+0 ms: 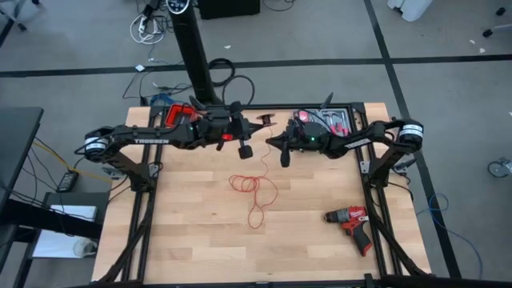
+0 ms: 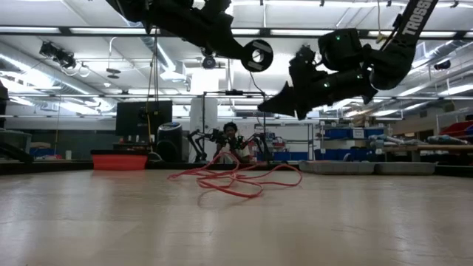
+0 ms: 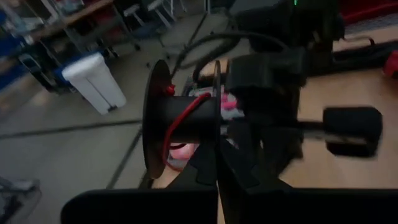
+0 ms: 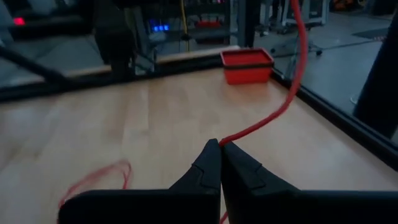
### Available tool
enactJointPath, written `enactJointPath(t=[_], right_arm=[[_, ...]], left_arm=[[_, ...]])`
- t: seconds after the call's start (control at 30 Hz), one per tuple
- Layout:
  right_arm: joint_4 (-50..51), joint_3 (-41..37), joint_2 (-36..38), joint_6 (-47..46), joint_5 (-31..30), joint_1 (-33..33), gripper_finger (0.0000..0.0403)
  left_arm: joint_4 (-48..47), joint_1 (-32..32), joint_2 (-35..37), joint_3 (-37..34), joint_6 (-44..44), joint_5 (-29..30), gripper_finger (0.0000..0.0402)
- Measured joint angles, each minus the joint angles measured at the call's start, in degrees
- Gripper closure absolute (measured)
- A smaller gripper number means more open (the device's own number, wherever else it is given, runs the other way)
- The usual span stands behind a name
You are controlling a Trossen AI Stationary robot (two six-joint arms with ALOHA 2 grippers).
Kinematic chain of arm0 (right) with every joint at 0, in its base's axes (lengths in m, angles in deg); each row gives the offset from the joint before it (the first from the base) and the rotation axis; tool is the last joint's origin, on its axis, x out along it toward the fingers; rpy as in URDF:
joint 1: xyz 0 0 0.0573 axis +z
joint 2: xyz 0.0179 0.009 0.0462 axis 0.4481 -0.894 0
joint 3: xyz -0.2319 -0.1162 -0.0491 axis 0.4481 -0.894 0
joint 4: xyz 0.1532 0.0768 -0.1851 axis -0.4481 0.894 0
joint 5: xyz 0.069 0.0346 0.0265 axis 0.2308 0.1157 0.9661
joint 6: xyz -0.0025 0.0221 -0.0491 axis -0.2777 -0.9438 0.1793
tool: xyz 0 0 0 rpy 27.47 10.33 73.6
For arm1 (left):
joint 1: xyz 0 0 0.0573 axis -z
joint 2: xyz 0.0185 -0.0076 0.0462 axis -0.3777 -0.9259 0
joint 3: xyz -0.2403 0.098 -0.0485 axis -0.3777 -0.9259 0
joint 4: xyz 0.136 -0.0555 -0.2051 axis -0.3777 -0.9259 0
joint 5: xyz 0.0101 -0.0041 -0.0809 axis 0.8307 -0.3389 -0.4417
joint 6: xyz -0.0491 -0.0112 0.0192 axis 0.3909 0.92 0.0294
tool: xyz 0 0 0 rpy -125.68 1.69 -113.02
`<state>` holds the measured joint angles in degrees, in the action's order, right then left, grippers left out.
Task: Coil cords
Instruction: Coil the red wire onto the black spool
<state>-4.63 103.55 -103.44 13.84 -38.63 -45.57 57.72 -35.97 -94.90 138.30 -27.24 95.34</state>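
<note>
A: Where does the red cord lie?

B: Mostly in loose loops on the wooden table near the middle, between the arms and the cordless drill at the near right. One strand rises from there to the black spool, which the left gripper clamps at the far side.

A: And the right gripper?

B: Its fingers are pinched together on the strand, just beside the spool and above the table.

A: How will it handle?

B: I judge it very light, limp and thin. It probably slips and kinks easily, so a hold close to the spool under light tension seems best.
</note>
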Motion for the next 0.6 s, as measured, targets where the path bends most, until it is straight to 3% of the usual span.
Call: enactJointPath(t=[0.3,0.6], right_arm=[[16.08,-2.31,13.27,12.63,4.02,0.66,0.0403],[21.59,-2.29,21.77,14.51,3.80,0.95,0.0403]], left_arm=[[-7.55,-0.37,2.99,0.00,3.47,0.27,0.0401],[-7.76,-0.33,3.18,0.00,5.92,0.37,0.0401]])
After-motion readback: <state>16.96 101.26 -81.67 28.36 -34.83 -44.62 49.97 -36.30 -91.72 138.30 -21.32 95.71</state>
